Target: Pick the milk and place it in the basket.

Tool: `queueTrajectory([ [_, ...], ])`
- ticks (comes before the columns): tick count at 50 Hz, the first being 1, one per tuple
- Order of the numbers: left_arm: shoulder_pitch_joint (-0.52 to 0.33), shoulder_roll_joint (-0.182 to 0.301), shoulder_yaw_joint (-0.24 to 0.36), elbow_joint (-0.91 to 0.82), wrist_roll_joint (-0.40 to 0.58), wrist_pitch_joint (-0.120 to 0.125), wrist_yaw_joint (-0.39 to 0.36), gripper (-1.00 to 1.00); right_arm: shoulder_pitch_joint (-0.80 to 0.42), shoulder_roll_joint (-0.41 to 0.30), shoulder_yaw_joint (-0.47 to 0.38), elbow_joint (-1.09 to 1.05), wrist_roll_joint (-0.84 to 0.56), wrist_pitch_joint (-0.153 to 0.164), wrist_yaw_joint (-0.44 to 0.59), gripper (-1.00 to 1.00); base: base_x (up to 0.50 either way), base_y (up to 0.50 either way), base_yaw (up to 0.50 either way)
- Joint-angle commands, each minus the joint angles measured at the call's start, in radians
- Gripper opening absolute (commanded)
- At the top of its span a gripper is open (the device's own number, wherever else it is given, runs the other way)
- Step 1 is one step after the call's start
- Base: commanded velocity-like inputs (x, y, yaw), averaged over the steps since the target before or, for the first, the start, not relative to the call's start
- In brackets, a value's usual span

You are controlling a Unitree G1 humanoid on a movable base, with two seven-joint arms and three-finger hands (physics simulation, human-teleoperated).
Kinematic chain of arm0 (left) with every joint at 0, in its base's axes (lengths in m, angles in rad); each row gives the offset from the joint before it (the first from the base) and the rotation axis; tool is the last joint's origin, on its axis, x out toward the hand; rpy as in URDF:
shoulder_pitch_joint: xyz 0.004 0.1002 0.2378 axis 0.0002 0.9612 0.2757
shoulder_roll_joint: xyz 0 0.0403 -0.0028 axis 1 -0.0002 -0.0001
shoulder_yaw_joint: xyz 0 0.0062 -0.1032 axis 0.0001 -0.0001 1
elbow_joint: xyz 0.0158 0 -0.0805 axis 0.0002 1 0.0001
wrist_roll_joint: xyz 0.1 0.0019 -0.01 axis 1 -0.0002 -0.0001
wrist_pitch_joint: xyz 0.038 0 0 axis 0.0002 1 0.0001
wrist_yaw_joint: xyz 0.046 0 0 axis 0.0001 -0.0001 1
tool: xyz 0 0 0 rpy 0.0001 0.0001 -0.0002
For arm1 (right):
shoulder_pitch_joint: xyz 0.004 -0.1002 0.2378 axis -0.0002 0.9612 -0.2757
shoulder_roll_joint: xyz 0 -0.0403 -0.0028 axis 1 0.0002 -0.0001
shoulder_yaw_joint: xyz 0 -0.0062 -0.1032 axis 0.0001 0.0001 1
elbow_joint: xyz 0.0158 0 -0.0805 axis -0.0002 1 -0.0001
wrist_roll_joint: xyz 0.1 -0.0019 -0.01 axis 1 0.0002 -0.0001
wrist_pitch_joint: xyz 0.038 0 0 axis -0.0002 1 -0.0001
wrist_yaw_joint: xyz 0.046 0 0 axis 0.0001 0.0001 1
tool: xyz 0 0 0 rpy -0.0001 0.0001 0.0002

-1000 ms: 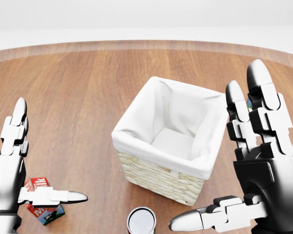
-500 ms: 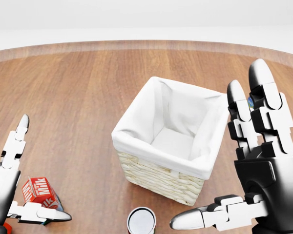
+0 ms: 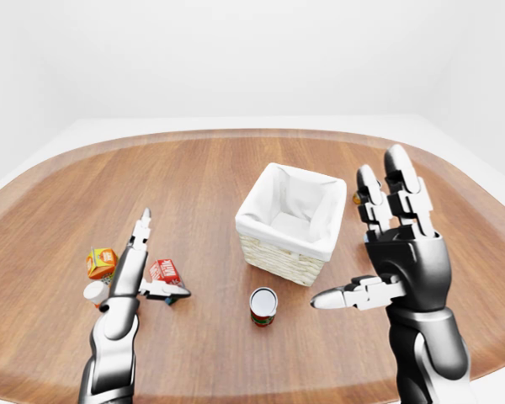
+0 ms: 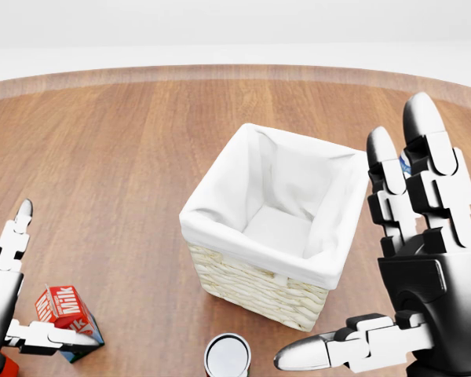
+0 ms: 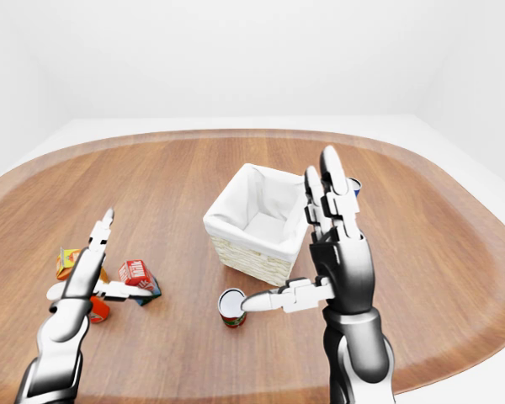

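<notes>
Left robot hand [image 3: 133, 268] open, fingers spread, thumb lying just below the small red-and-white milk carton [image 3: 163, 271], not gripping it. Right robot hand [image 3: 393, 252] open too, raised upright right of the square woven wicker basket with white cloth lining [image 4: 251, 287]. Carton sits on the oval brown wood-grain table [image 3: 202, 172], well left of the basket. Orange box [image 3: 101, 262] and a white-topped item [image 3: 94, 292] crowd the carton's left. Round red can with white lid [image 3: 263, 305] stands near the basket's lower edge. Bare table between carton and basket.
</notes>
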Motion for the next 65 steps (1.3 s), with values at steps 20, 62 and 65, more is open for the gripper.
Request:
queueTrajectory([
  [20, -0.084, 0.053, -0.033, 0.245, 0.003, 0.0, 0.083, 1.0, -0.006, 0.001, -0.006, -0.019, 0.007, 0.0, -0.007, 1.0, 0.0, 0.0, 0.0],
  [62, -0.233, 0.136, -0.085, 0.687, -0.034, 0.0, 0.167, 1.0, -0.003, 0.001, 0.001, -0.031, 0.011, 0.0, -0.01, 1.0, 0.0, 0.0, 0.0],
  [65, -0.259, 0.146, -0.094, 0.758, -0.025, 0.0, 0.197, 1.0, -0.003, 0.0, 0.001, -0.037, 0.013, 0.0, -0.01, 1.0, 0.0, 0.0, 0.0],
])
